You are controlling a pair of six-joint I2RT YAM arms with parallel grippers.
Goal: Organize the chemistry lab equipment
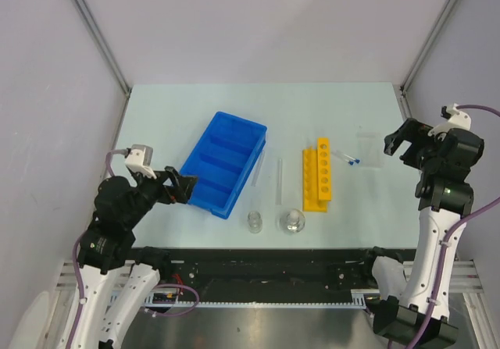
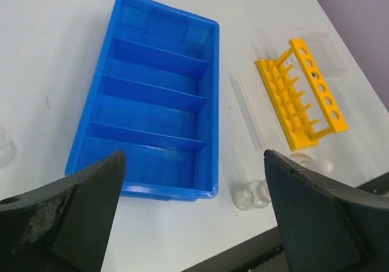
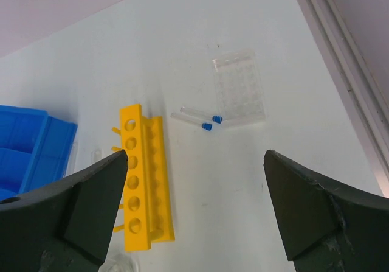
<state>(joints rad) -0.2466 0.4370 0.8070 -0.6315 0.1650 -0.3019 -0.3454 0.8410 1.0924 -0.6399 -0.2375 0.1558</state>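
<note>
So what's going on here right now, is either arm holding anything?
Nothing is held. The left gripper and right gripper both hang open over the table. The blue tray is empty, the yellow tube rack has nothing in its holes, and the three glass vessels, thin tubes, blue-tipped droppers and clear slide sit loose.

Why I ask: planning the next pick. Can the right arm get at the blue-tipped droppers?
Probably yes. The open right gripper faces the droppers, which lie uncovered on the table between the yellow rack and the clear slide, close to the slide.
</note>
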